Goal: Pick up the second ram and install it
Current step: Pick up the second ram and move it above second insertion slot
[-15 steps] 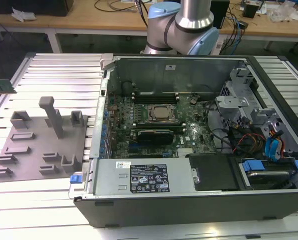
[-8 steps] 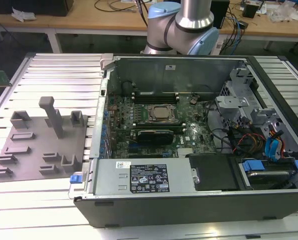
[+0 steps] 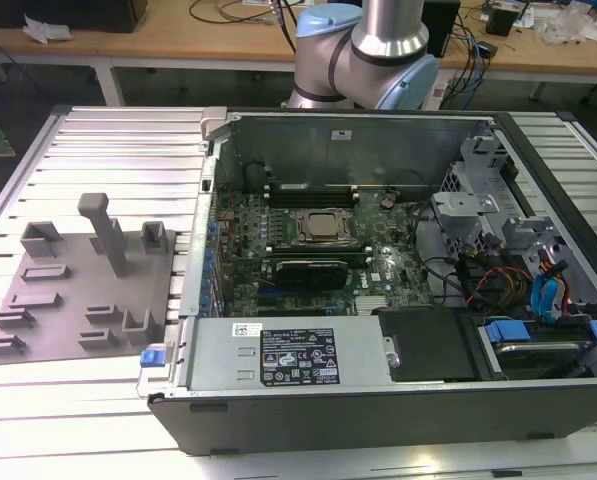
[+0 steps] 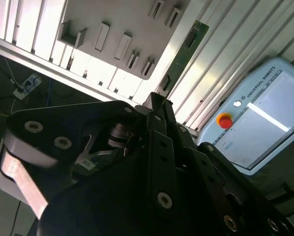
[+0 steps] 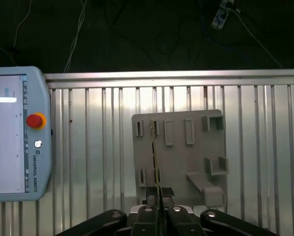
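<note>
Gripper (image 5: pixel 159 193) clamped on the ram (image 4: pixel 183 55), held well above the tray (image 5: pixel 196 147); pickup done, seating in the computer (image 3: pixel 378 420) remains.

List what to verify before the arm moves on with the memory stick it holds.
1. Grip: gripper shut on the memory stick - ok.
2. Alignment: stick runs straight out of the gripper, edge-on in the first wrist view - ok.
3. Clearance: stick held above the grey tray, apparently not touching it - ok.
4. Access: computer case open on top - ok.
5. Target: a free one among the memory slots - cannot tell.
</note>
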You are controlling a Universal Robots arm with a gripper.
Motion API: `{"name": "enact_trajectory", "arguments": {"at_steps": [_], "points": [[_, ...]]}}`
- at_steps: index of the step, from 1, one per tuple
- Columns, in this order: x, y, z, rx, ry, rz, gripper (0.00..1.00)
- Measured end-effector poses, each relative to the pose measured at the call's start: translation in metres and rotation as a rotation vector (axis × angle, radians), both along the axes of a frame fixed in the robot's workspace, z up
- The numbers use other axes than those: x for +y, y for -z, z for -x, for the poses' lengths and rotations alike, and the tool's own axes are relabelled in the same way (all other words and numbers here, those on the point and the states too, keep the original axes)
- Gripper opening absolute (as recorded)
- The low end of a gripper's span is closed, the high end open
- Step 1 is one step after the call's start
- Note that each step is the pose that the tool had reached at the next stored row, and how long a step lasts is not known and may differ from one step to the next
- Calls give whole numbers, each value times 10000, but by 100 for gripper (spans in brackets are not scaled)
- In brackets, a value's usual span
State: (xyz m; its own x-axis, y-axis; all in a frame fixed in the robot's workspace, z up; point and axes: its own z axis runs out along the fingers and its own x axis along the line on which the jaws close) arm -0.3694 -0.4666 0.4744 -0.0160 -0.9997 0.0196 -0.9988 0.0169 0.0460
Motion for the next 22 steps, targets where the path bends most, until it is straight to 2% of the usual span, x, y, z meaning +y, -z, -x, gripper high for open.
{"name": "enact_trajectory", "arguments": {"at_steps": [2,6,8,12,16,22], "points": [[-1,-1,-13,2,-3,1,11],[0,1,-136,2,1,0,11],[0,2,-205,2,0,0,11],[9,4,-417,2,1,-1,11],[20,4,-518,3,-1,0,11],[36,5,-754,8,0,0,11]]}}
